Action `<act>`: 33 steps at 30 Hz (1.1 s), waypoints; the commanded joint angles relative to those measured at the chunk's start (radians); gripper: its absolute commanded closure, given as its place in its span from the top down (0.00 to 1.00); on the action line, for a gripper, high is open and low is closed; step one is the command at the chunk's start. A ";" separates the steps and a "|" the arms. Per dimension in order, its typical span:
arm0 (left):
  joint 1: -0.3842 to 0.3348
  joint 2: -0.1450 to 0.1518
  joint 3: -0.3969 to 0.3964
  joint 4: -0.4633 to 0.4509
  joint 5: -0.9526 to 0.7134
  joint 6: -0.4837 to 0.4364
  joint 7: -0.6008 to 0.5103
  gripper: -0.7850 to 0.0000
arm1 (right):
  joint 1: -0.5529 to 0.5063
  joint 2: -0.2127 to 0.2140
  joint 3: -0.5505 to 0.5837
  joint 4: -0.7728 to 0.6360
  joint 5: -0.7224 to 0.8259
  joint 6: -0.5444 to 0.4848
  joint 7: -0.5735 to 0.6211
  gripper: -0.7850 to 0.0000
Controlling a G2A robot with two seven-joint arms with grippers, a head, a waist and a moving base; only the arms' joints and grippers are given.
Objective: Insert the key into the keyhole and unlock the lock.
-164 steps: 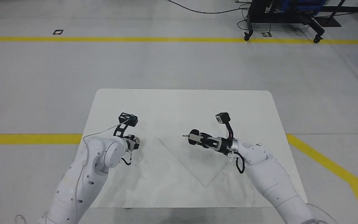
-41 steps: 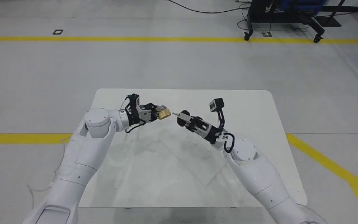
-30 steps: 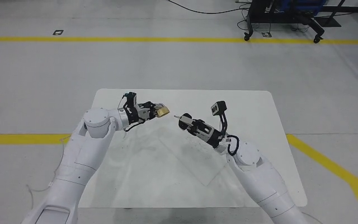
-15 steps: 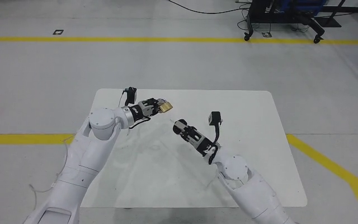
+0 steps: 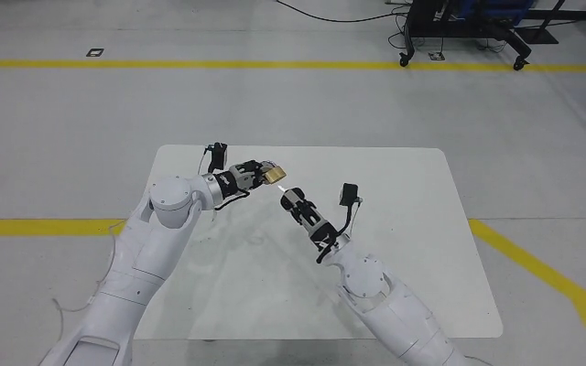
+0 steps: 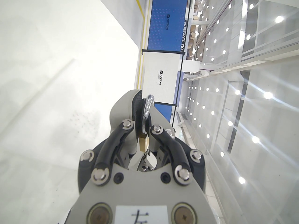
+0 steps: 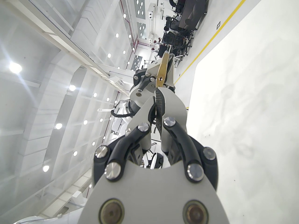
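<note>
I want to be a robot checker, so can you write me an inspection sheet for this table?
Surface: white table, faint scuffs.
Job's things: brass padlock in left gripper; small silver key in right gripper, tip near the padlock's keyhole end, contact unclear.
Clutter: nothing seen.
Grippers: both shut on their things.
Cables: black cable on floor beyond table.
Surroundings: yellow floor lines, dark wheeled frame.
</note>
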 commanded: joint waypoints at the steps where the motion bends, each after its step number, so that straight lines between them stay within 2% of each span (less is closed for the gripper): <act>1: 0.001 0.000 0.000 -0.001 0.001 0.001 -0.002 0.00 | 0.004 -0.004 -0.002 0.004 -0.002 0.002 -0.006 0.00; 24: 0.019 0.002 -0.013 -0.027 0.015 -0.002 -0.020 0.00 | 0.016 -0.037 0.005 0.031 -0.041 0.042 -0.077 0.00; 33: 0.022 0.002 -0.009 -0.036 0.044 -0.007 -0.010 0.00 | 0.013 -0.049 -0.005 0.022 -0.130 0.079 -0.138 0.00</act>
